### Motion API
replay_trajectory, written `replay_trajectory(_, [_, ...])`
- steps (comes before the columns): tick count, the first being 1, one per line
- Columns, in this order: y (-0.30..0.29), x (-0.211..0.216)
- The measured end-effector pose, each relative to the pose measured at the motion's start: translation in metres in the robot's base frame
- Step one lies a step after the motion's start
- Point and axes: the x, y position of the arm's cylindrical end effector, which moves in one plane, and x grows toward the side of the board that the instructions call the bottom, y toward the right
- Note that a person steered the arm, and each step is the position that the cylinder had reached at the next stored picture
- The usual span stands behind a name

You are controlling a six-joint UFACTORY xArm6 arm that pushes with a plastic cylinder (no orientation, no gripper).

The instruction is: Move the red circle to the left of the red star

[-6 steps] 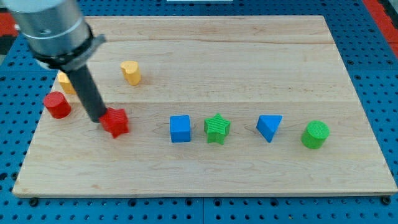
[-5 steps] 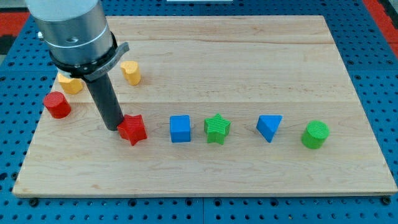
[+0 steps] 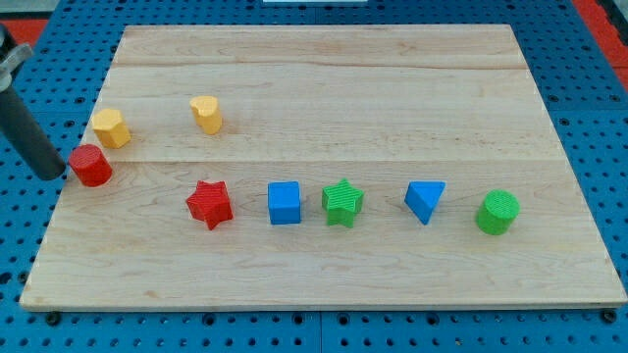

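The red circle [image 3: 91, 165] sits near the board's left edge. The red star [image 3: 209, 204] lies to its lower right, at the left end of a row of blocks. My tip [image 3: 54, 174] is at the board's left edge, just left of the red circle, touching or nearly touching it. The dark rod rises from it toward the view's top left.
A row runs right from the red star: blue cube [image 3: 285, 203], green star [image 3: 342, 203], blue triangle [image 3: 425, 201], green cylinder [image 3: 497, 212]. Two yellow blocks [image 3: 112, 128] [image 3: 207, 114] lie above the red circle and star. The wooden board [image 3: 324, 275] rests on a blue pegboard.
The rod pushed the red star to the right, then left it and swung to the board's left edge, beside the red circle. The red circle has not moved.
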Motion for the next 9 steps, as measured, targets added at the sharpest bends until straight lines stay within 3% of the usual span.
replay_trajectory(2, [0.022,-0.038])
replay_trajectory(4, [0.052,0.011])
replay_trajectory(5, [0.052,0.016])
replay_trajectory(7, [0.086,-0.023])
replay_trajectory(8, [0.092,0.017])
replay_trajectory(9, [0.085,0.019])
